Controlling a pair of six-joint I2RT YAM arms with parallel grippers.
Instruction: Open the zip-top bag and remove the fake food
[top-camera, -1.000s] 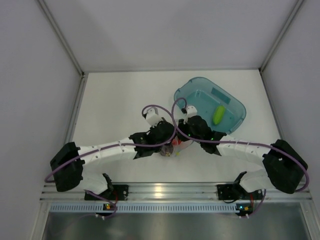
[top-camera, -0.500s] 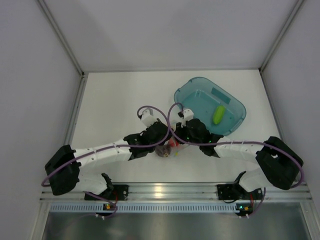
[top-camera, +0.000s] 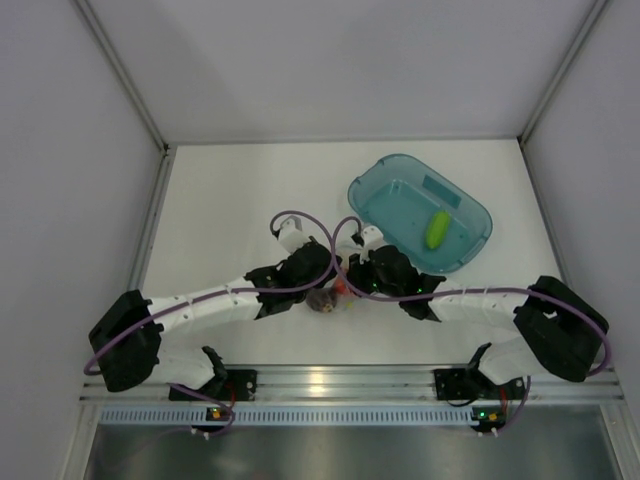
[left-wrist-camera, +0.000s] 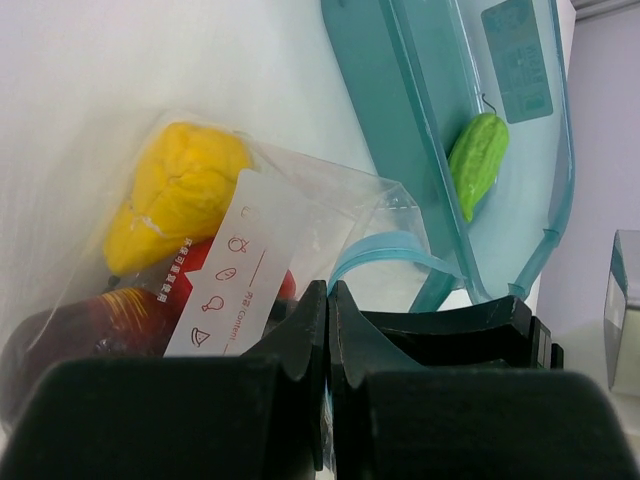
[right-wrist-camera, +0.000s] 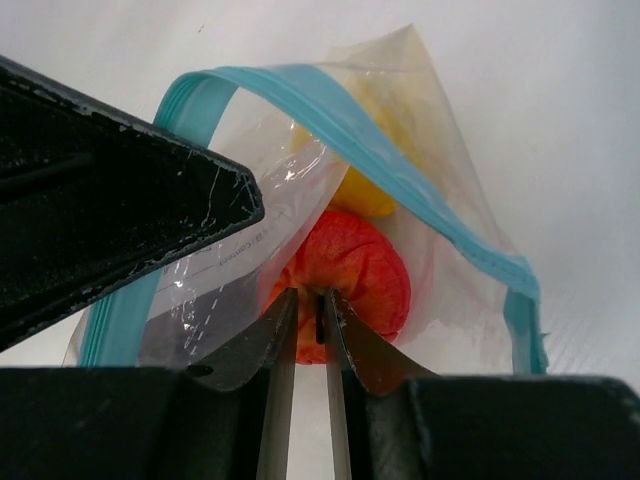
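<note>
The zip-top bag (top-camera: 334, 297) lies on the table between both grippers, its light blue zip strip (right-wrist-camera: 330, 108) gaping open. My left gripper (left-wrist-camera: 327, 292) is shut on the bag's edge beside the mouth. My right gripper (right-wrist-camera: 310, 300) reaches into the mouth, its jaws nearly together on the dark stem of the red fake food (right-wrist-camera: 360, 265). A yellow piece (left-wrist-camera: 175, 195) and a dark maroon piece (left-wrist-camera: 80, 325) sit deeper in the bag. The green piece (top-camera: 437, 230) lies in the teal tray (top-camera: 372, 205).
The teal tray stands just behind and to the right of the grippers, its near wall (left-wrist-camera: 385, 130) close to the bag. Both forearms arch in from the left and right. Upright walls enclose the table on three sides.
Both grippers and the bag have shifted a little toward the near left, away from the tray. The right jaws have eased apart very slightly.
</note>
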